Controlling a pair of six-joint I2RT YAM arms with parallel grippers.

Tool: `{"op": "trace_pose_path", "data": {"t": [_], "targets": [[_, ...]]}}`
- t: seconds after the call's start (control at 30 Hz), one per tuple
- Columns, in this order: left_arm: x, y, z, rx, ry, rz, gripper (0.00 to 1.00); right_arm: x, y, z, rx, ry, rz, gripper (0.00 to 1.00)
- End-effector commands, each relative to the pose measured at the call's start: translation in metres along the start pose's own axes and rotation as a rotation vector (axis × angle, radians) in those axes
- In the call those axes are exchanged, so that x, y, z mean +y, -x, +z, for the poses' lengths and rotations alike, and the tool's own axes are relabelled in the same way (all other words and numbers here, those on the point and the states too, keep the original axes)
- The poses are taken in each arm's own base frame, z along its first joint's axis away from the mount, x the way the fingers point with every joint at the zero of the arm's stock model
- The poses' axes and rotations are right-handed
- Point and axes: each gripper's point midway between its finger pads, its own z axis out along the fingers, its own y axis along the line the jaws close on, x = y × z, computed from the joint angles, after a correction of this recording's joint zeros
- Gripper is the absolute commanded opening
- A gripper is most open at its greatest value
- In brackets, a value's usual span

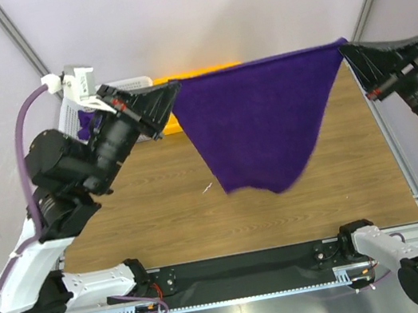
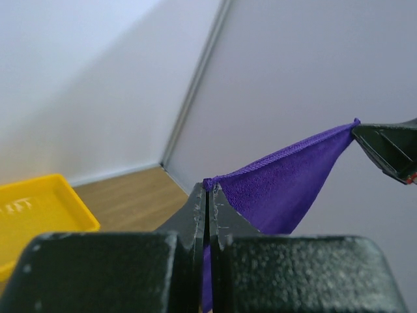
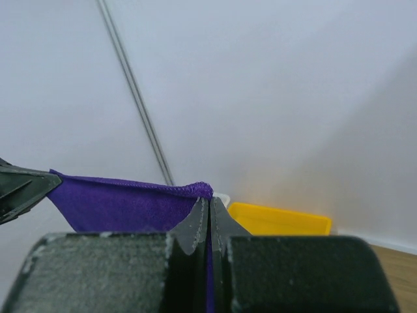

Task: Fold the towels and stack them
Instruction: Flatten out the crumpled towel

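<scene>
Pinching with both sets of jaws, pressed together on cloth: left gripper (image 1: pixel 173 91) on one top corner of the deep purple terry towel (image 1: pixel 260 123), right gripper (image 1: pixel 346 49) on the other top corner. Same in both wrist views, hem caught right at the tips, no gap showing.

Holding the towel up in the air, spread between the two arms, top hem pulled into a near-straight line, rest hanging to a loose point over the brown wood-grain table (image 1: pixel 145 208). Cannot tell from above whether the low tip touches the wood.

Progress, judged: early. No fold in this towel yet, just hanging open by its corners. No folded towel and no stack visible anywhere on the table. Left to do: lay it flat, fold it, set it down as base of the stack, then repeat for the others.

Containers: yellow plastic tray (image 2: pixel 78 203) at the far edge, mostly hidden behind the towel from above; nothing seen in the part showing in the left wrist view. White slatted basket (image 1: pixel 131 82) just behind the left gripper, contents hidden. Scrap of purple cloth (image 1: pixel 86 123) peeking out beside the left arm near that basket, probably more towels waiting; cannot tell whether inside it or beside it.
</scene>
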Motion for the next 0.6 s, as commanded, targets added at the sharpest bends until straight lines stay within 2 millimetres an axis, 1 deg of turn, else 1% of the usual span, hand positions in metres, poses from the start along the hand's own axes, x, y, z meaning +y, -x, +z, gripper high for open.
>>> {"op": "trace_pose_path", "data": {"t": [0.0,0.07,0.1,0.13,0.17,0.2,0.3,0.33,0.37,0.4,0.43,0.47,0.53,0.57], "targets": [[0.008,0.013,-0.029,-0.007,0.071,-0.066,0.00,-0.005,0.000,-0.013,0.020,-0.060,0.000,0.00],[0.008,0.013,-0.035,0.003,0.087,-0.092,0.00,-0.009,0.000,-0.018,0.028,-0.094,0.011,0.00],[0.005,0.012,-0.036,0.015,0.085,-0.101,0.00,-0.011,-0.006,-0.021,0.052,-0.112,0.021,0.00],[0.009,0.002,-0.033,0.043,0.114,-0.095,0.00,-0.014,-0.008,-0.021,0.062,-0.128,0.027,0.00],[0.010,0.007,-0.034,0.038,0.131,-0.103,0.00,-0.019,-0.014,-0.021,0.085,-0.155,0.040,0.00],[0.012,0.004,-0.032,0.045,0.148,-0.106,0.00,-0.023,-0.018,-0.020,0.097,-0.172,0.049,0.00],[0.025,-0.010,-0.023,0.054,0.233,-0.074,0.00,-0.046,-0.045,-0.008,0.164,-0.244,0.064,0.00],[0.031,-0.013,-0.021,0.050,0.264,-0.066,0.00,-0.054,-0.054,-0.004,0.181,-0.261,0.069,0.00],[0.037,-0.024,-0.016,0.064,0.301,-0.046,0.00,-0.067,-0.075,0.002,0.227,-0.297,0.084,0.00],[0.047,-0.025,-0.016,0.048,0.357,-0.034,0.00,-0.072,-0.081,0.008,0.220,-0.298,0.083,0.00],[0.053,-0.031,-0.014,0.046,0.387,-0.025,0.00,-0.078,-0.090,0.011,0.227,-0.308,0.094,0.00],[0.061,-0.045,-0.012,0.062,0.417,-0.006,0.00,-0.091,-0.112,0.018,0.255,-0.331,0.103,0.00],[0.078,-0.057,-0.006,0.060,0.452,-0.015,0.00,-0.100,-0.130,0.023,0.276,-0.346,0.114,0.00],[0.092,-0.083,-0.004,0.101,0.474,-0.006,0.00,-0.113,-0.155,0.026,0.317,-0.370,0.124,0.00]]}}
